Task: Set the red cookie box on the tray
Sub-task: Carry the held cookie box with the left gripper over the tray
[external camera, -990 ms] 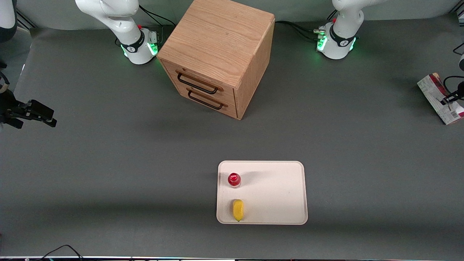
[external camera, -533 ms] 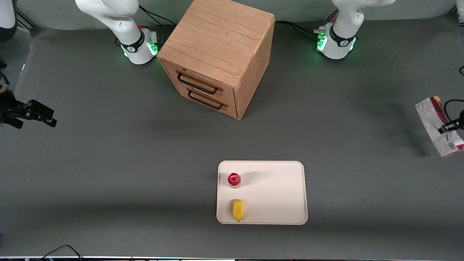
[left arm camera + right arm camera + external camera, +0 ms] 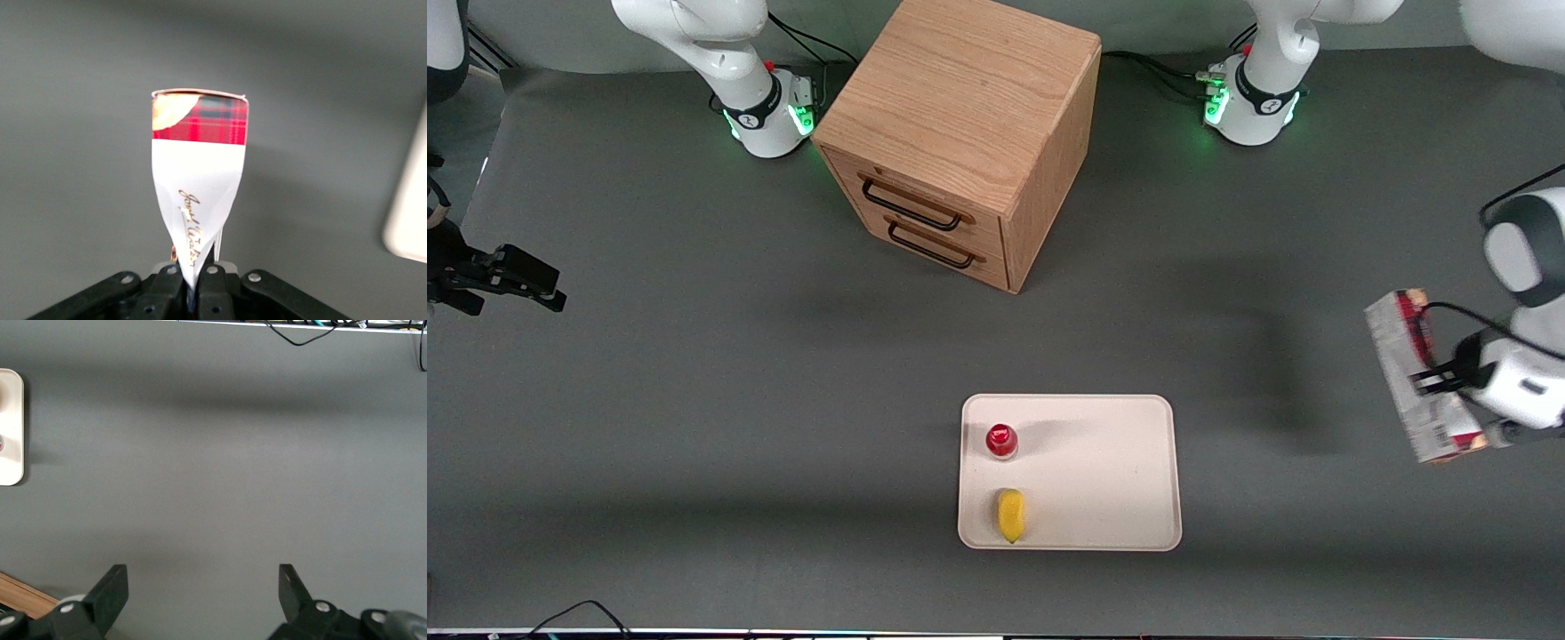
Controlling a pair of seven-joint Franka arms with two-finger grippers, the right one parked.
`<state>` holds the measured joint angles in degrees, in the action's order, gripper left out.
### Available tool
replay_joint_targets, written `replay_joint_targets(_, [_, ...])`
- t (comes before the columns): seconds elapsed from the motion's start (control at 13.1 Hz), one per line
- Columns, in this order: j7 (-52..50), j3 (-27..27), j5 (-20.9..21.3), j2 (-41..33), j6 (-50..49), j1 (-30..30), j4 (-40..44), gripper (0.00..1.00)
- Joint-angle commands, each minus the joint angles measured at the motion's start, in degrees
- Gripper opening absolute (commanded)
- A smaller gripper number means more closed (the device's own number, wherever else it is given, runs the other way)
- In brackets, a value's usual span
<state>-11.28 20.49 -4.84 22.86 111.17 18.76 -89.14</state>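
My left gripper is shut on the red cookie box, holding it in the air above the grey table at the working arm's end. In the left wrist view the box hangs from the gripper, its white side and red tartan end showing. The cream-white tray lies on the table nearer the front camera, well apart from the box toward the table's middle. A rounded corner of the tray shows in the left wrist view.
On the tray stand a small red-capped bottle and a yellow lemon-like piece. A wooden drawer cabinet with two drawers stands farther from the front camera. The arm bases sit at the table's back edge.
The gripper with the cookie box has come nearer the front camera and toward the tray, lifting higher; more of the arm's wrist is now in view.
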Motion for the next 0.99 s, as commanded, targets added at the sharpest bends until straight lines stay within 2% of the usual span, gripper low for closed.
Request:
replay_joint_targets(0.0, [-10.8, -3.8, 1.9, 9.4, -6.0, 4.1, 13.0, 0.0])
replay_joint_targets(0.15, [-16.3, -4.4, 1.6, 13.0, -4.9, 7.0, 16.3, 0.0])
replay_joint_targets(0.46, [-16.6, -9.2, 1.7, 22.1, -3.3, 8.2, 25.9, 0.0])
replay_joint_targets(0.76, [-19.2, -12.7, 1.7, 28.4, 5.9, 9.5, 27.8, 0.0])
replay_joint_targets(0.91, [-20.3, -12.5, 1.8, 31.4, 7.6, 11.3, 28.5, 0.0])
